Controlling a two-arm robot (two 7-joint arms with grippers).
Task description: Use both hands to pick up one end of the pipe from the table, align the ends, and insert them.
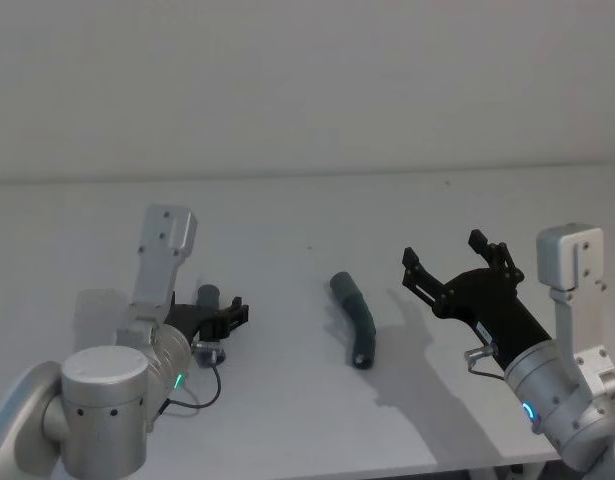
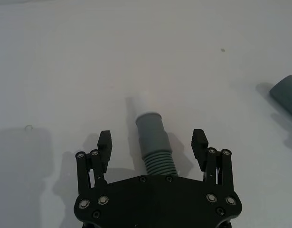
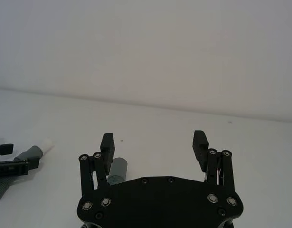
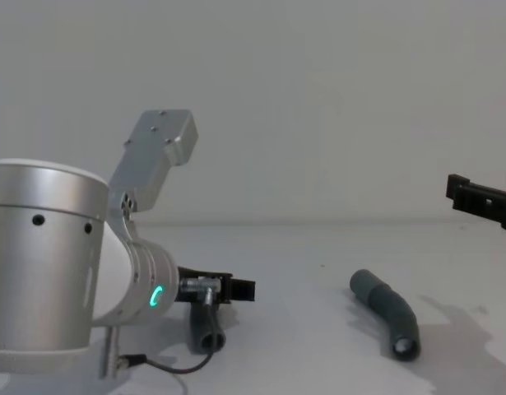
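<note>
On the table (image 1: 287,210), white-tipped pipe (image 2: 155,153) between fingers (image 2: 104,142) of the left hand (image 2: 152,138)

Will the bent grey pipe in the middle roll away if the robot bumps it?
Probably not far: the bent pipe piece is curved, so it would likely rock or swivel, not roll. It looks small and hollow at its end, so probably light, easily shoved.

There are two black grippers, the left gripper (image 2: 152,138) and the right gripper (image 1: 444,252), two grey pipe pieces, the plug-tipped piece (image 2: 157,159) and the open-ended piece (image 1: 355,318), and one white table (image 1: 287,215).
</note>
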